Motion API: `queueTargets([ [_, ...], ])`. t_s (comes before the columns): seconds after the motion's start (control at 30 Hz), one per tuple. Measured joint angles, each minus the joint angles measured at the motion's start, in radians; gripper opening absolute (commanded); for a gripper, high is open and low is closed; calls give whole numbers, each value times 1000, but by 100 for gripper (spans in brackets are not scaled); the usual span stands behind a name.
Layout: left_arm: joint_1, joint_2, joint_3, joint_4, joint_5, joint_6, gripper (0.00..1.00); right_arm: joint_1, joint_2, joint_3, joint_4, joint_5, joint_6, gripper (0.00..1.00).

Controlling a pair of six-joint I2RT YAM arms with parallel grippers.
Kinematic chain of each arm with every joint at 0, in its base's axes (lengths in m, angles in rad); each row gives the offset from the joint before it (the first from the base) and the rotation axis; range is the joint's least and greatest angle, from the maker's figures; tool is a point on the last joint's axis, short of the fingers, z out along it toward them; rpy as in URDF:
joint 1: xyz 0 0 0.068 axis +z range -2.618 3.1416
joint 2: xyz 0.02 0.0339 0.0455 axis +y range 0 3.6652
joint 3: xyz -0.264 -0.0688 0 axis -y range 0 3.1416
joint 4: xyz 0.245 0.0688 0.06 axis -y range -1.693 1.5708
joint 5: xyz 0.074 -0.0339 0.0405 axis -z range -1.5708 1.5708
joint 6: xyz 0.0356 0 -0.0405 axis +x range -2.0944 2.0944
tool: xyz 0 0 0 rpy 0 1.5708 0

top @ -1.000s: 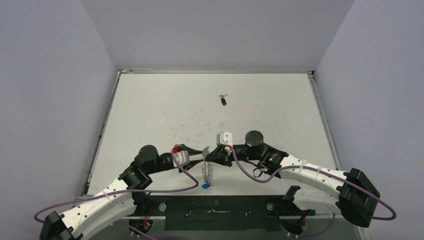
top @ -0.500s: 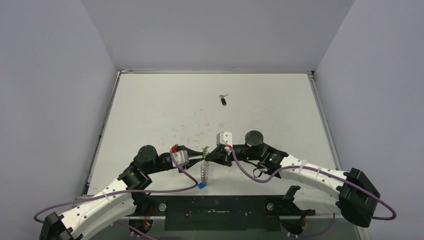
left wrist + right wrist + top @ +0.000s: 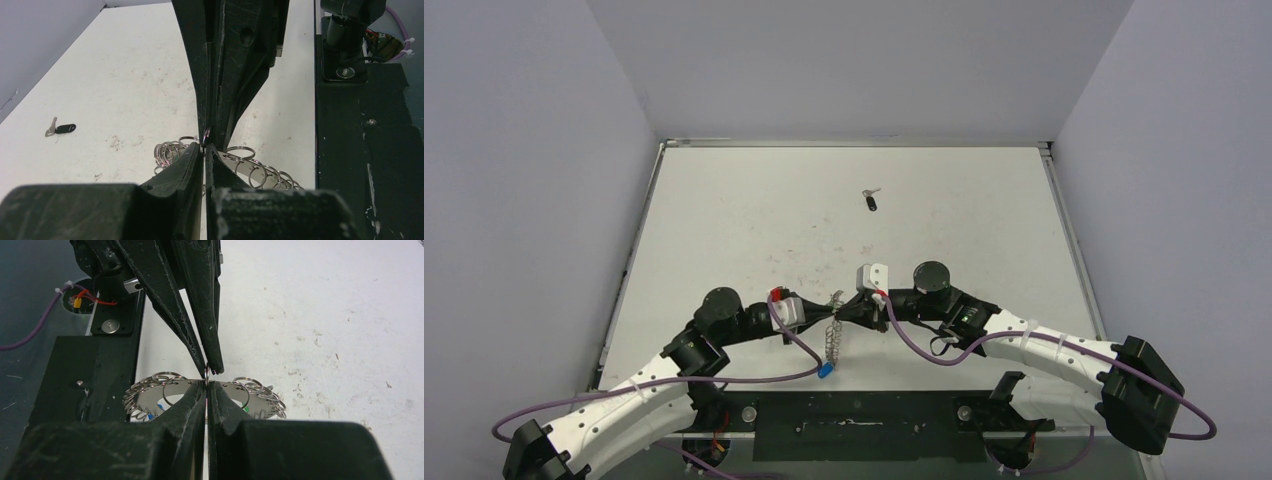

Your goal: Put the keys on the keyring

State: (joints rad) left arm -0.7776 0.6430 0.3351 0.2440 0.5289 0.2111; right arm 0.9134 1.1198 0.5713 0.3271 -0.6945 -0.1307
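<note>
The keyring [image 3: 831, 341] hangs on edge between my two grippers, above the table's near edge. It is a silvery disc rimmed with small loops. My left gripper [image 3: 828, 313] and right gripper [image 3: 844, 309] meet tip to tip, each shut on a loop at its top. In the left wrist view my gripper [image 3: 205, 148] pinches there, with loops [image 3: 167, 150] on both sides. In the right wrist view my gripper [image 3: 206, 385] grips the same spot on the ring [image 3: 150, 396]. One black-headed key [image 3: 870, 201] lies far off on the table and also shows in the left wrist view [image 3: 63, 129]. The other key hangs from the ring.
A blue-headed key [image 3: 824, 371] dangles from the ring's bottom. A green tag [image 3: 246, 409] shows behind the disc. The black base plate [image 3: 854, 425] with both arm mounts runs along the near edge. The white table [image 3: 744, 220] is scuffed and walled on three sides.
The hanging ring and blue key have swung a little left. The left arm's wrist has shifted slightly. The left gripper has closed, and the right one stays shut at the same meeting point.
</note>
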Motion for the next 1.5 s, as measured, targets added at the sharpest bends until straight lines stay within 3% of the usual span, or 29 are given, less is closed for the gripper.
queueTargets([
  [0.17, 0, 5, 10, -17, -1, 0, 0, 0, 0, 0, -2, 10, -10, 0],
  [0.23, 0, 5, 10, -18, -3, -3, 0, 1, 0, 0, -3, 11, -11, 6],
  [0.4, -2, -6, 10, -30, -37, -22, 0, 7, 0, 1, -7, 26, -10, 36],
  [0.47, -2, -15, 10, -40, -60, -24, 0, 11, 0, 1, -6, 33, -5, 67],
  [0.63, -2, -39, 10, -83, -98, -23, 0, 11, -6, 1, 5, 67, 5, 78],
  [0.77, -2, -62, 10, -118, -121, -21, 0, 10, -35, -1, 17, 124, 18, 98],
  [0.93, -2, -104, 10, -161, -159, -20, 0, -13, -84, -32, 32, 269, 88, 100],
  [1.13, -2, -148, 9, -211, -204, -25, 0, -93, -92, -42, -29, 565, 274, 100],
  [1.3, -2, -172, -2, -233, -230, -40, 0, -147, -26, 42, -213, 764, 435, 100],
  [1.5, -2, -180, -13, -251, -239, -53, 0, -258, 153, 204, -428, 788, 591, 100],
])
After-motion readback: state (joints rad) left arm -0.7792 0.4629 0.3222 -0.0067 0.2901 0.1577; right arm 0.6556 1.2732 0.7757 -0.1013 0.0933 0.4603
